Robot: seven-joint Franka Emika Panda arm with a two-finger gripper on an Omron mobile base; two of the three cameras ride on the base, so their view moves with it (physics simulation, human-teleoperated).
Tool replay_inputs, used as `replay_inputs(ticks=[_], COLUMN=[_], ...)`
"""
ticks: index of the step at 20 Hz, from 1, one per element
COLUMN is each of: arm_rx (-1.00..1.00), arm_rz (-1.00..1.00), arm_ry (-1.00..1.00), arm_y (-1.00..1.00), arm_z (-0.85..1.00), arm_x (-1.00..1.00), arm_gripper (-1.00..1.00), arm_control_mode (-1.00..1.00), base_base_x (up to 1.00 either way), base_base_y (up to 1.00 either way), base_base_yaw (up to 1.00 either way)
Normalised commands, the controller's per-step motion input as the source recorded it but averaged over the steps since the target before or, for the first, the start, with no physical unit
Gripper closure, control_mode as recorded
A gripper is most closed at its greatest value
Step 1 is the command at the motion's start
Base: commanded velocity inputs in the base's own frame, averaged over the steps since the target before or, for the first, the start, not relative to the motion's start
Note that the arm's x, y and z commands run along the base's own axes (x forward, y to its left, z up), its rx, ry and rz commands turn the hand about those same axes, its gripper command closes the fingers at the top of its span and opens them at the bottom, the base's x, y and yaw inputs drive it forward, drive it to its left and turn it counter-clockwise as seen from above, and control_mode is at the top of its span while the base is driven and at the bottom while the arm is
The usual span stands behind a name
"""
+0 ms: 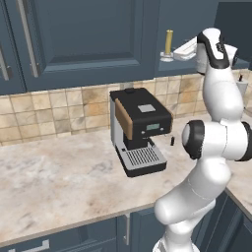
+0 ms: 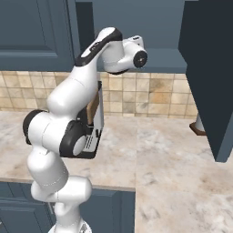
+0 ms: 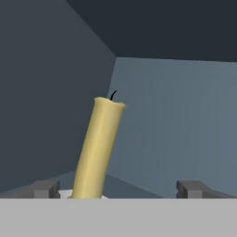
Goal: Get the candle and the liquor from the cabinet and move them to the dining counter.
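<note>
the yellow stick candle [image 3: 98,148] stands inside the open blue cabinet [image 1: 88,34], upper right of the left base view. the gripper [image 3: 118,189] has its fingers spread wide either side of the candle's base, likely lined up to close on it.

The white arm is rising from the base at the near edge of the scene, its lower links folding at a dark-banded elbow joint roughly level with the tabletop. Above the elbow the forearm is climbing steeply, and the wrist is bending over at the top so the hand is reaching level toward the far wall, high above the tabletop. In the left base view the hand is pointing left from the wrist; in the right base view the wrist housing is facing right. The gripper [image 3: 120,190] is standing with its jaws wide apart, and both dark fingertips [image 3: 44,189] are showing at the near edge of the hand view.
</note>
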Motion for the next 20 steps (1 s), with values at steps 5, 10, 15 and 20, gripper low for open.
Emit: replay_inputs(ticks=[5, 10, 15, 20], arm_rx=[0.00, 0.00, 0.00, 0.00], arm_rz=[0.06, 0.03, 0.00, 0.00], arm_ry=[-0.01, 0.00, 0.00, 0.00], arm_y=[0.06, 0.16, 0.17, 0.15], arm_z=[0.00, 0.01, 0.07, 0.09], arm_x=[0.00, 0.02, 0.04, 0.08], arm_gripper=[-1.00, -1.00, -1.00, -1.00], arm_control_mode=[-1.00, -1.00, -1.00, -1.00], base_base_x=[0.00, 0.00, 0.00, 0.00], base_base_y=[0.00, 0.00, 0.00, 0.00], base_base_yaw=[0.00, 0.00, 0.00, 0.00])
